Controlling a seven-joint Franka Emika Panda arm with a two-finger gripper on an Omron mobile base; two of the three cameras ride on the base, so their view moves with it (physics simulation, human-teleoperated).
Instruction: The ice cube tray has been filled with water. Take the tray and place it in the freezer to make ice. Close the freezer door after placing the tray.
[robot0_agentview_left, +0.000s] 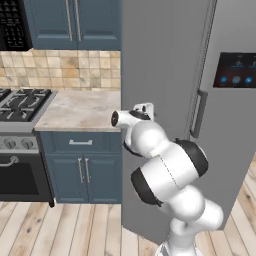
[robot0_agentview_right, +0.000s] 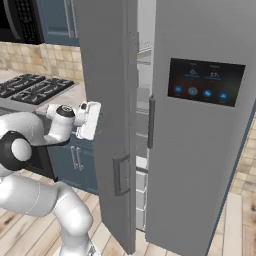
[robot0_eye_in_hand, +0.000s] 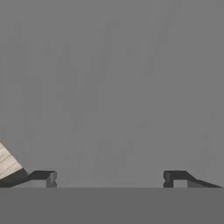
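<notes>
The freezer door (robot0_agentview_right: 107, 75) stands partly open, its plain grey outer face (robot0_agentview_left: 160, 90) turned toward me. Through the gap beside its edge I see the freezer (robot0_agentview_right: 142, 125) with white shelves and drawers. My gripper (robot0_agentview_right: 98, 120) is pressed flat against the door's outer face at about counter height. In the hand view my gripper (robot0_eye_in_hand: 109, 177) is open, its fingertips (robot0_eye_in_hand: 43, 177) spread wide against the grey steel with nothing between them. From the left base view my gripper (robot0_agentview_left: 149, 107) sits at the door's left side. The ice cube tray and its water are out of view.
The fridge door with the dark lit panel (robot0_agentview_right: 205, 82) stands right of the gap. A stone counter (robot0_agentview_left: 80, 107) over blue cabinets (robot0_agentview_left: 80, 167) lies left of the freezer door, with a gas stove (robot0_agentview_left: 20, 102) further left. Wooden floor (robot0_agentview_left: 65, 225) runs below.
</notes>
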